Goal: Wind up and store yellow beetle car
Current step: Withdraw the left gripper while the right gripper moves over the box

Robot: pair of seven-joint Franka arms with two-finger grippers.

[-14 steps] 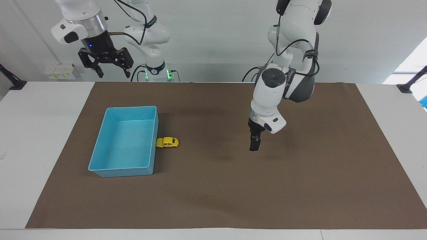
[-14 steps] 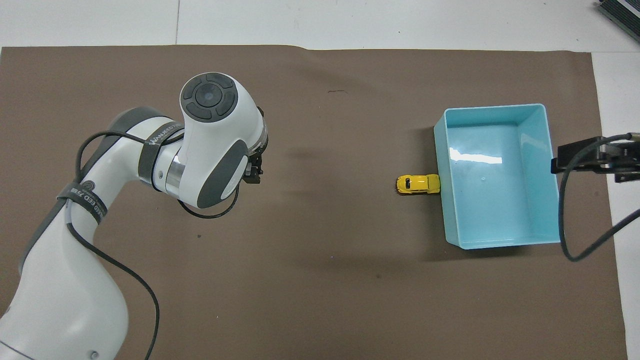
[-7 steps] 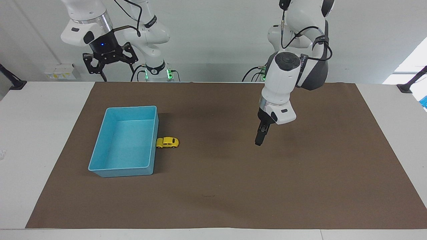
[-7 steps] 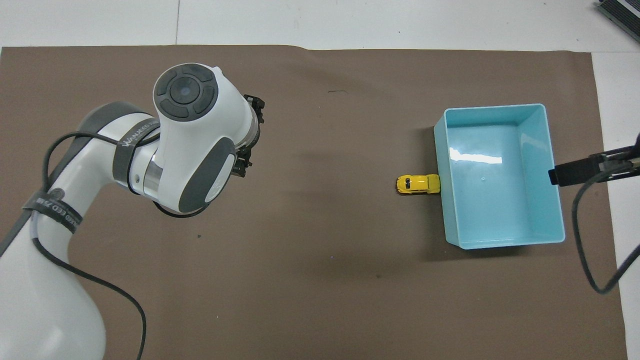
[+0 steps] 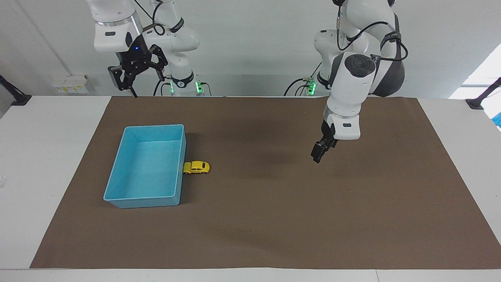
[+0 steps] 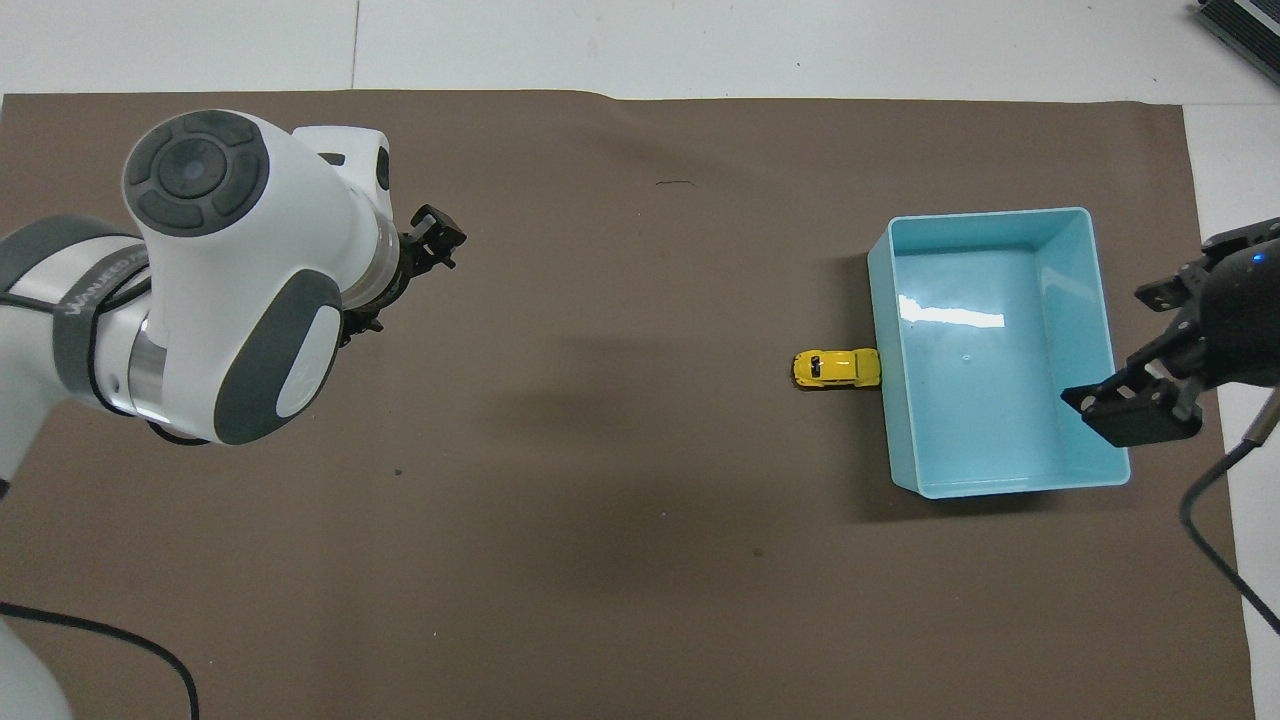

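The left end effector, spread and empty, hangs over bare mat while the yellow beetle car sits touching the light-blue bin, so a careless pinch could jam against the wall.

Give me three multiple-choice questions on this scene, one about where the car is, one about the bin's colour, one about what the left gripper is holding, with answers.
1. Where is the car?
A. In the bin
B. On the mat, against the bin's wall
C. In a gripper

2. What colour is the bin?
A. Light blue
B. Red
C. Green

3. What does the left gripper hold?
A. The car
B. The bin
C. Nothing

Answers: 1 B, it sits on the brown mat touching the bin's wall. 2 A, its walls and floor are light blue. 3 C, it hangs over bare mat, well away from the car.
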